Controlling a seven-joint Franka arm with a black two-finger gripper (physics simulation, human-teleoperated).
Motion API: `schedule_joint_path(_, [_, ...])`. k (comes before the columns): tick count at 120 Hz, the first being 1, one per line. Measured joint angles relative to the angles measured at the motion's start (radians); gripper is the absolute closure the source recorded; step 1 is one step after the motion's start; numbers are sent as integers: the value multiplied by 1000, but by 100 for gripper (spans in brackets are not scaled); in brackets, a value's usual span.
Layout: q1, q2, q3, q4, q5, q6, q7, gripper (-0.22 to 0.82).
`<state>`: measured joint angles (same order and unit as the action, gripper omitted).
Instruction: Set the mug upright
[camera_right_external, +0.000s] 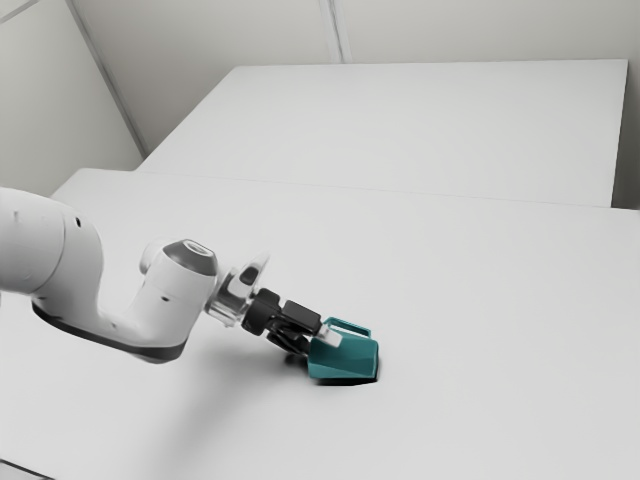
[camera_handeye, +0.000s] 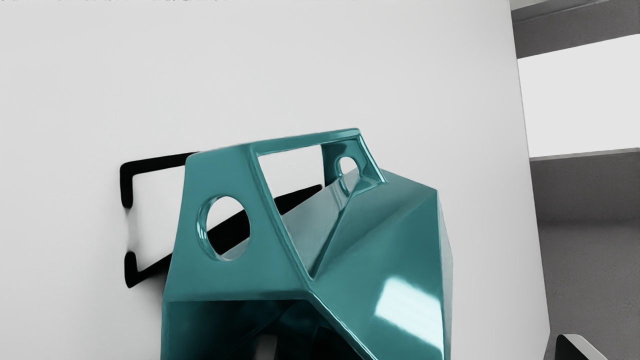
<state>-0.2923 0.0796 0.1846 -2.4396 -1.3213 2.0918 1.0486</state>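
White table (camera_right_external: 500, 310); mug (camera_right_external: 345, 357) lies sideways, lower centre of the exterior view. Gripper (camera_handeye: 421, 347) open, 1 finger (camera_handeye: 266, 347) inside the mouth (camera_handeye: 215, 325); an off-centre close could roll it.

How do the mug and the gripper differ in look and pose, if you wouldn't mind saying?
The mug is glossy teal, while the gripper is mostly black. The mug lies on its side on the table, while the gripper slants down to it from the arm. Both look angular.
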Motion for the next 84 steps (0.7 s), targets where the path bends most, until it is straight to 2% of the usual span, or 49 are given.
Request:
schedule_joint_path(21, [-5, 1, -2, 0, -25, -13, 32, 3])
schedule_joint_path(84, [-14, 12, -3, -7, -36, -25, 91, 40])
